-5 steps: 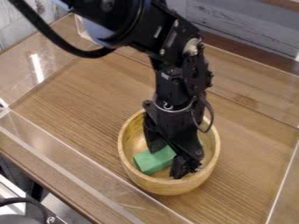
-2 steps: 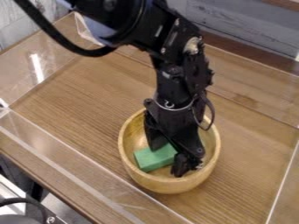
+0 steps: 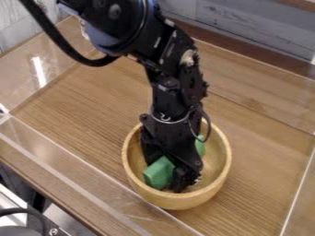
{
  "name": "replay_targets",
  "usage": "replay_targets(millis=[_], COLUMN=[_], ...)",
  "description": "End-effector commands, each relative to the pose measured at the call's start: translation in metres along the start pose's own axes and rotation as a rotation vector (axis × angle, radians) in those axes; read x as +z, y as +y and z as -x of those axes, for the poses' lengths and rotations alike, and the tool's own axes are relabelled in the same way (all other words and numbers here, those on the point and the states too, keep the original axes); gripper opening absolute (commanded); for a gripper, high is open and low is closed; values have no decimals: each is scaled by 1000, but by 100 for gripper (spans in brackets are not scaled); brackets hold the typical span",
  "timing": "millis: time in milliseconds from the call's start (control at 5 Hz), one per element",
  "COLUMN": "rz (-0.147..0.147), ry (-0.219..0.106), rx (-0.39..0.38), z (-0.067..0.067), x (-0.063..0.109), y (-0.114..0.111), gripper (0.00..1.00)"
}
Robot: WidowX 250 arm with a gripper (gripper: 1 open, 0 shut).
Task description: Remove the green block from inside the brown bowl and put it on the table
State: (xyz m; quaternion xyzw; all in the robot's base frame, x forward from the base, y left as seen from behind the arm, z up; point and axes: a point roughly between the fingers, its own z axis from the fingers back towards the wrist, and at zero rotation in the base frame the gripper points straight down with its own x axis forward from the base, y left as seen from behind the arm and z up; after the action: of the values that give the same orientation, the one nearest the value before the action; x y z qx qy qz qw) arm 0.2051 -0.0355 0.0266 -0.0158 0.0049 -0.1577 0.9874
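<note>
Wood-grain brown, the table (image 3: 87, 101) spreads out to the left of the brown bowl (image 3: 138, 175), bare as far as the clear acrylic walls (image 3: 31, 138) at its edges. One bowl sits there, and inside it lies one green block (image 3: 159, 171) — its left end shows against the bowl's left inner wall, its right end shows to the right of the gripper, and the middle is hidden behind the arm. One gripper (image 3: 176, 173) points straight down into the bowl, its fingers spread wide on either side of the block and not yet pinched on it. Whether the tips touch the bowl's floor cannot be told.

The likely trouble comes from the bowl's curve. If the fingers close off-centre, the block could twist or slide up the sloped wall and escape the pinch. A finger pressing the rim or wall to the right could also tip or drag the bowl — it looks light and rests loose on the table.
</note>
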Motion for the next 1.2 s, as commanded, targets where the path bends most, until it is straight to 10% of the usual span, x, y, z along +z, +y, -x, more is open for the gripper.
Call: replay_targets(millis=[0, 1000], rz=[-1, 39], ry=[-32, -3], rx=[0, 32], z=[-6, 2], x=[5, 7], y=[2, 4], gripper=[0, 0])
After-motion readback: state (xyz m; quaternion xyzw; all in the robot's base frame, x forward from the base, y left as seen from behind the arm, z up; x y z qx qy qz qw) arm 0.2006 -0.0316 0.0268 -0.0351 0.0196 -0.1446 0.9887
